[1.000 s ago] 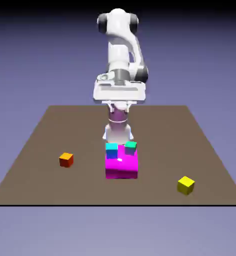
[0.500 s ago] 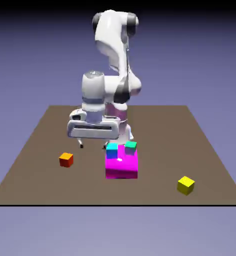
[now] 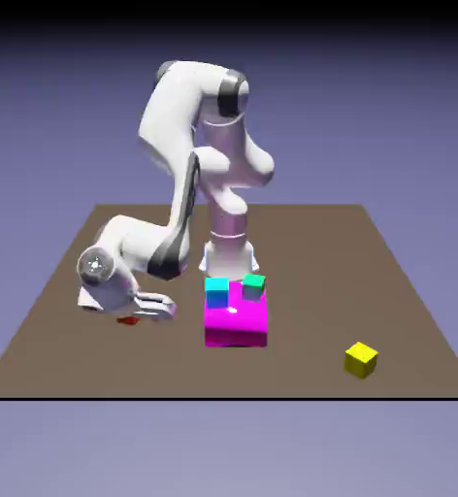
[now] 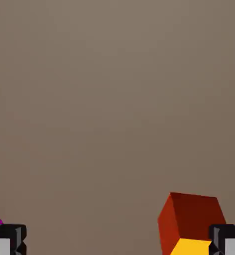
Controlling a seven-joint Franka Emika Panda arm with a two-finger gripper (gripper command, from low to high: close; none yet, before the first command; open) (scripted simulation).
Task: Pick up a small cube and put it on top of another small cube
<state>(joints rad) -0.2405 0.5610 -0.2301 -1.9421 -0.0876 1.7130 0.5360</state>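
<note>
Near the left edge of the brown table (image 3: pixel 291 374), toward its near left corner in the exterior view: small orange cube (image 4: pixel 191 215), mostly hidden under the gripper (image 4: pixel 117 241). Fingers spread wide, with nothing pinched; orange cube by one tip, not in the middle. Nothing picked up or stacked by the look of it, so just the start. Left to do: line up, grab, lift, put on another small cube. Count across: one orange cube, one blue cube (image 3: pixel 216 293), one magenta block (image 3: pixel 237 326), one green cube (image 3: pixel 253 287), one yellow cube (image 3: pixel 360 360) by the near right corner.
</note>
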